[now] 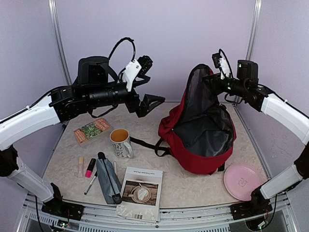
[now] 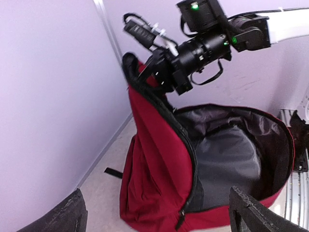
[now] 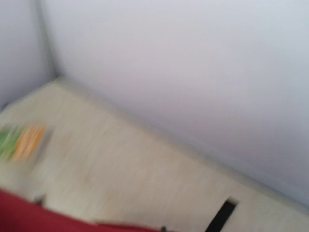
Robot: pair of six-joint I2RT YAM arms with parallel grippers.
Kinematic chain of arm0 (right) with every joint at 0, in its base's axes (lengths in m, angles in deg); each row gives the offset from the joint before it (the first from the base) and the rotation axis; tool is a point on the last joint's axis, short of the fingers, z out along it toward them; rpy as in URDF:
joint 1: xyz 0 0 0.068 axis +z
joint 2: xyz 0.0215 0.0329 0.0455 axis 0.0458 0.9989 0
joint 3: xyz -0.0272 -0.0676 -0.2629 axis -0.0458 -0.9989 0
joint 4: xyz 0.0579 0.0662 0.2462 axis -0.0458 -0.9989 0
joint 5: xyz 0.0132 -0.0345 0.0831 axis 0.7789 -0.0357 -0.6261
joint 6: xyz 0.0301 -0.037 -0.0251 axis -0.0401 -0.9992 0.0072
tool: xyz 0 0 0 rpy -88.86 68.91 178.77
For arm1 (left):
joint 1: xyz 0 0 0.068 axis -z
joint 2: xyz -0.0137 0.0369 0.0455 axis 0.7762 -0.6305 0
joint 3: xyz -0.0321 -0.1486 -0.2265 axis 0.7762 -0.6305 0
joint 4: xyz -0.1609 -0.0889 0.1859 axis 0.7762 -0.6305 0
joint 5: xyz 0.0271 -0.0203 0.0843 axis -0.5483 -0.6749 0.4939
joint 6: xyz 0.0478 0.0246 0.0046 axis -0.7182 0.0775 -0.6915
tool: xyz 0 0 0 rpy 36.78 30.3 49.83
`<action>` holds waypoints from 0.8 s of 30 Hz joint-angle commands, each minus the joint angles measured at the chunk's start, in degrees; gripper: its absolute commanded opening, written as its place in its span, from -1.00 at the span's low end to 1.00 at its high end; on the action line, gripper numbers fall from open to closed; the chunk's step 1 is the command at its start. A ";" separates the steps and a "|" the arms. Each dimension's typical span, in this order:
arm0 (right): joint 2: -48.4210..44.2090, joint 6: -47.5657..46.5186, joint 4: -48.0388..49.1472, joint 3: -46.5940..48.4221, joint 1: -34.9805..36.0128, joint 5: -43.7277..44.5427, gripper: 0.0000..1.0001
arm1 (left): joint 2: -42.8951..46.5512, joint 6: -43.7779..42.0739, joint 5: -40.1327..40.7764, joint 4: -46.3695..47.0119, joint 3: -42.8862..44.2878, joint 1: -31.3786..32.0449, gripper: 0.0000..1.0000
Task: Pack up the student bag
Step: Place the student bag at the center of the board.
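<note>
At the right pincer: jaws pressed together on the top rim of the large dark red fabric student bag, which hangs below it, mouth gaping. Judgement: hold the rim high and taut. Left pincer, well apart, spread, empty, should fetch items.

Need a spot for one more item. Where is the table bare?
Bare: between the notebook and the pink plate, in front of the student bag; also behind the mug, beside the green book. Crowded: front left, around the grey pouch and markers.
</note>
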 commanded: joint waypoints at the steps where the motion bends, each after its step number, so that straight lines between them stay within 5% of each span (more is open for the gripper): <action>1: 4.86 8.19 13.63 9.09 -0.90 10.82 -1.00 | 4.68 6.68 4.78 -1.58 -3.89 -6.22 0.98; 10: 7.10 9.59 19.03 2.52 -3.43 -1.08 -1.00 | 6.64 22.73 -1.03 -0.92 -14.41 -25.36 0.98; 16: 4.23 8.44 14.05 -7.26 -6.03 -3.67 -1.00 | 6.00 25.42 -5.01 0.56 -20.22 -29.87 0.98; 24: -2.46 9.58 3.63 -12.08 -6.33 0.91 0.00 | 10.16 22.52 -1.43 -2.54 -25.70 -22.23 0.98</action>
